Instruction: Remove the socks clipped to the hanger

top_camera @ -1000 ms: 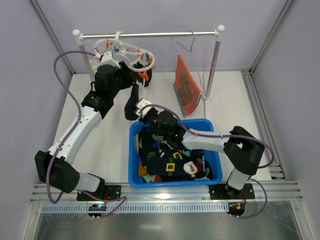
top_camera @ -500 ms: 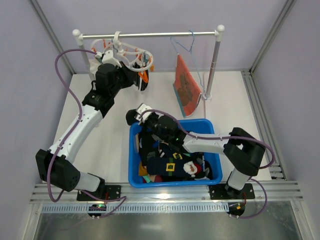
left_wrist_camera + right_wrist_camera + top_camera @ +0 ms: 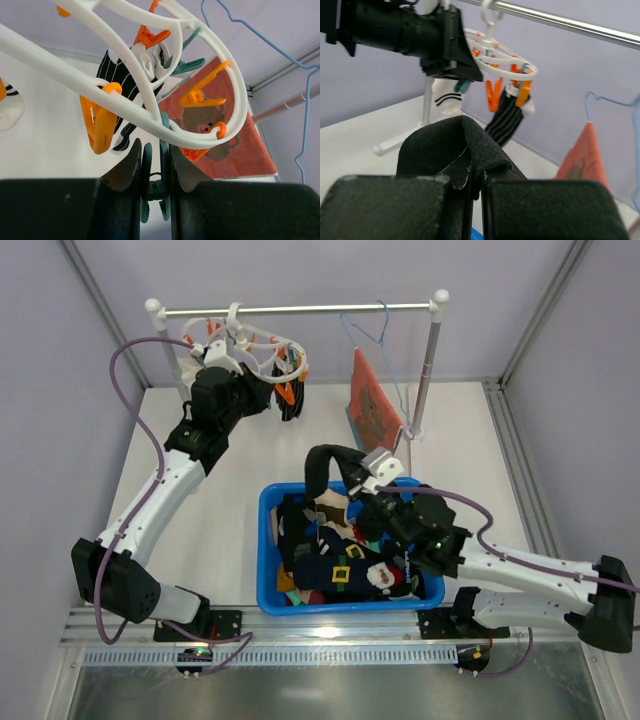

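Movement on both sides: the right hand (image 3: 364, 462), clamped on a black sock (image 3: 322, 456), has carried it to the blue bin (image 3: 264, 560), while the left hand (image 3: 270, 390) has pinched a teal peg (image 3: 155, 187) on the hanger (image 3: 50, 59), where a striped sock (image 3: 119, 82) still hangs clipped.

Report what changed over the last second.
The right gripper, shut on a black sock, swung right above the far edge of the blue bin. The left gripper closed on a teal peg of the hanger. The hanger, its striped sock and the orange cloth hang as before.
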`<move>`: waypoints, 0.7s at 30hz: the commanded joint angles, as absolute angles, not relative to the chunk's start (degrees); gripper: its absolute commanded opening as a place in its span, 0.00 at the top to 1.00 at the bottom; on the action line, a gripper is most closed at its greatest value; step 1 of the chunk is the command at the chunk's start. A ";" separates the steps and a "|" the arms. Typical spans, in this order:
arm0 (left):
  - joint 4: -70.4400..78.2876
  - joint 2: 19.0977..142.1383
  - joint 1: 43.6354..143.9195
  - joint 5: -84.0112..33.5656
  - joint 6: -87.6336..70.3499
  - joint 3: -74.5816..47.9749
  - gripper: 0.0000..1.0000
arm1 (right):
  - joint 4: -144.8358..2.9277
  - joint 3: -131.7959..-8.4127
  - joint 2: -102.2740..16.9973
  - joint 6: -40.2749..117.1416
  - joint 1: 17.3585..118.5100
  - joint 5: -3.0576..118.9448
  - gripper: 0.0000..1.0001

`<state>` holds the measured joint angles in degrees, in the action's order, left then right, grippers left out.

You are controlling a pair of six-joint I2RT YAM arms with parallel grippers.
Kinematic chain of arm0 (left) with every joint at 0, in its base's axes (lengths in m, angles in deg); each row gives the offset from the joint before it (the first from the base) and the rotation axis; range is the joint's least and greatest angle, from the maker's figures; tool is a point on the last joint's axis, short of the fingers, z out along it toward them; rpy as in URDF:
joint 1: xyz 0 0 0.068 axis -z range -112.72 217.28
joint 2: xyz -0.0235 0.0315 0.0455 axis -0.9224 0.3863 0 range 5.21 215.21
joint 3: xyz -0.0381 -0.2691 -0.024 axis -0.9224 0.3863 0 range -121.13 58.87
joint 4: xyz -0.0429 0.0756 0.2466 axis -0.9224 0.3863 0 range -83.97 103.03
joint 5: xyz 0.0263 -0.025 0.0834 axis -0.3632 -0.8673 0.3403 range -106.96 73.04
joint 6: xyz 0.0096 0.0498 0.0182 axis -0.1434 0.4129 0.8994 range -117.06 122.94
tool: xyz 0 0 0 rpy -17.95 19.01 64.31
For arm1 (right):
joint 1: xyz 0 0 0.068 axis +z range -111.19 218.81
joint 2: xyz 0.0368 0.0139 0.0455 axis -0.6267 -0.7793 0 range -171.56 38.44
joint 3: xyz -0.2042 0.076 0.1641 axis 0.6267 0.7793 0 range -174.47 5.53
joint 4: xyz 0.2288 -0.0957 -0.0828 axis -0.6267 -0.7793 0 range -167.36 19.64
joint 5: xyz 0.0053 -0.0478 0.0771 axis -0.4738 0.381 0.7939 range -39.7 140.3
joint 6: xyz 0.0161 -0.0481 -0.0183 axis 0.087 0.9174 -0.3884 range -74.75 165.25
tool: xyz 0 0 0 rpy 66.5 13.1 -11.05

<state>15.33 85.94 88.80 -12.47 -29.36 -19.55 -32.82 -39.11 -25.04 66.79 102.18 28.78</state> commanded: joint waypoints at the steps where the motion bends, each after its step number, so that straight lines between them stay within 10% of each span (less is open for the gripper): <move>1: 15.08 84.58 88.81 -11.43 -28.61 -19.62 1.00 | -42.83 -34.66 -17.21 62.93 102.35 19.03 0.96; 21: 12.53 85.72 88.81 -11.07 -28.61 -16.72 1.00 | -77.20 -22.06 1.71 31.81 102.62 4.69 0.95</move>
<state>12.70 85.83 88.80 -12.03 -29.33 -17.69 -70.46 -19.55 1.56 36.23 102.27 7.91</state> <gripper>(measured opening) 0.177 0.047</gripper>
